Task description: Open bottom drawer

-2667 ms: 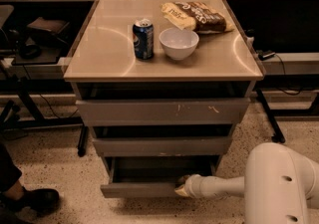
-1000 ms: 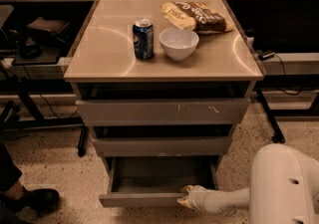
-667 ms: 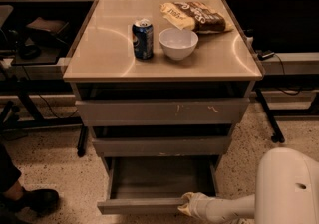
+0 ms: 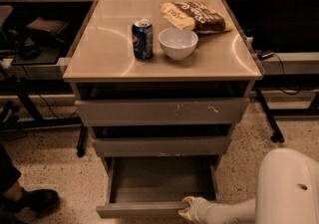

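Note:
The bottom drawer [image 4: 144,210] is the lowest and narrowest of three grey drawers in the cabinet. It stands pulled out toward me, showing its shallow grey tray [image 4: 159,180], which holds nothing. My gripper [image 4: 187,209] is at the right end of the drawer's front edge, at the bottom of the view, touching the front panel. My white arm runs off to the lower right.
The mid drawer [image 4: 160,146] and the wide top drawer [image 4: 162,111] with pale scratch marks are nearly shut. On the cabinet top [image 4: 99,54] stand a blue can [image 4: 142,39], a white bowl [image 4: 178,43] and a snack bag [image 4: 195,16]. A person's shoe [image 4: 30,200] is at the lower left.
The bottom drawer has slid further out toward me, with my gripper moving along at its front edge.

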You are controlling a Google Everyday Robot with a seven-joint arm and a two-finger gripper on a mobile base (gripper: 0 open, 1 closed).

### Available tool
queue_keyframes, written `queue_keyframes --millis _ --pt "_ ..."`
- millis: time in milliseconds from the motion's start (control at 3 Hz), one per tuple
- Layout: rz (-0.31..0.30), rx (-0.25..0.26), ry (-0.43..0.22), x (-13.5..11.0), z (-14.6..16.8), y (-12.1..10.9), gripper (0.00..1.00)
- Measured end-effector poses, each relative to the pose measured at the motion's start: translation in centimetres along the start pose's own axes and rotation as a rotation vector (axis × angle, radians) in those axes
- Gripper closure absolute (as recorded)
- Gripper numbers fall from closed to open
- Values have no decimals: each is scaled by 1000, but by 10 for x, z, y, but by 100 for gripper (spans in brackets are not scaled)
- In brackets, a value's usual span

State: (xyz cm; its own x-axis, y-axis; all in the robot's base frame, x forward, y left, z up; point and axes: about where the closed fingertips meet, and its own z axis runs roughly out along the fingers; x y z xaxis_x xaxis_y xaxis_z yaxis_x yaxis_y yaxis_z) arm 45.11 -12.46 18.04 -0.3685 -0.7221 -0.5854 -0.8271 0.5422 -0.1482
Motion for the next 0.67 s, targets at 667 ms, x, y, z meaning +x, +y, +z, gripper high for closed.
queue_keyframes --millis 667 --pt "16 1 7 6 -11 12 100"
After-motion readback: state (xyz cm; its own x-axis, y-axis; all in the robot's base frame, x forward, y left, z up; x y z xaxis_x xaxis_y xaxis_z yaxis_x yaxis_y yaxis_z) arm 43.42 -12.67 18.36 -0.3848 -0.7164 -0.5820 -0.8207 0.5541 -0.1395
